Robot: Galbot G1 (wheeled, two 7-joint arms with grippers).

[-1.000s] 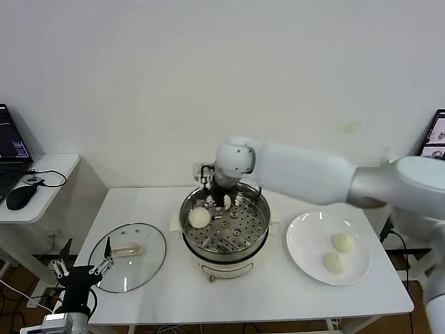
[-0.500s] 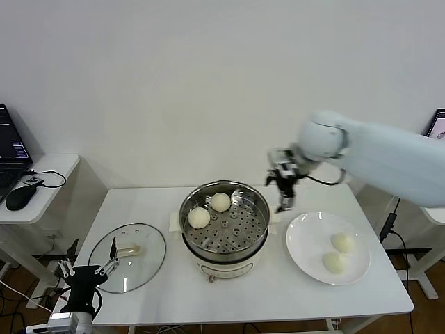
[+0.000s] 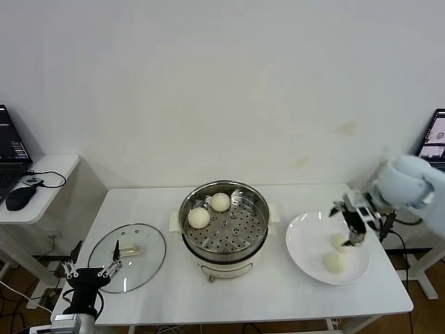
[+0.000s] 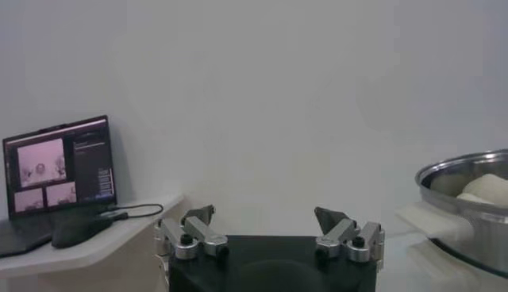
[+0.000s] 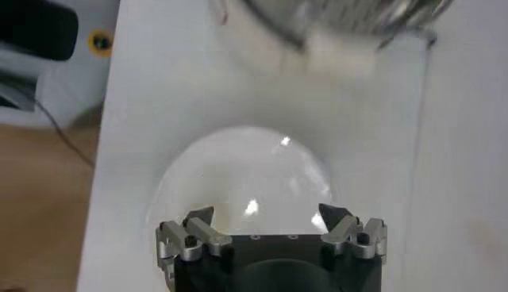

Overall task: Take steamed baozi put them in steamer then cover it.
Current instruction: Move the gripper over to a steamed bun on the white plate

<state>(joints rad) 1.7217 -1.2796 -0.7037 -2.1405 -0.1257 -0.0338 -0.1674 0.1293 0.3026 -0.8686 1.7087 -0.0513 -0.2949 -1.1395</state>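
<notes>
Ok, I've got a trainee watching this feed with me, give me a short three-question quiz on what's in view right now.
1. How many steamed baozi lie in the steamer, and how many on the white plate?
2. True or false: the glass lid already covers the steamer.
3. Which gripper is over the plate: A) the left gripper or B) the right gripper?

Key
1. Two in the steamer, at the rear left of its tray; two on the plate.
2. False. The lid lies flat on the table, left of the steamer.
3. B. The right gripper is open above the plate's baozi; the left one is open, parked off the table's front-left corner.
</notes>
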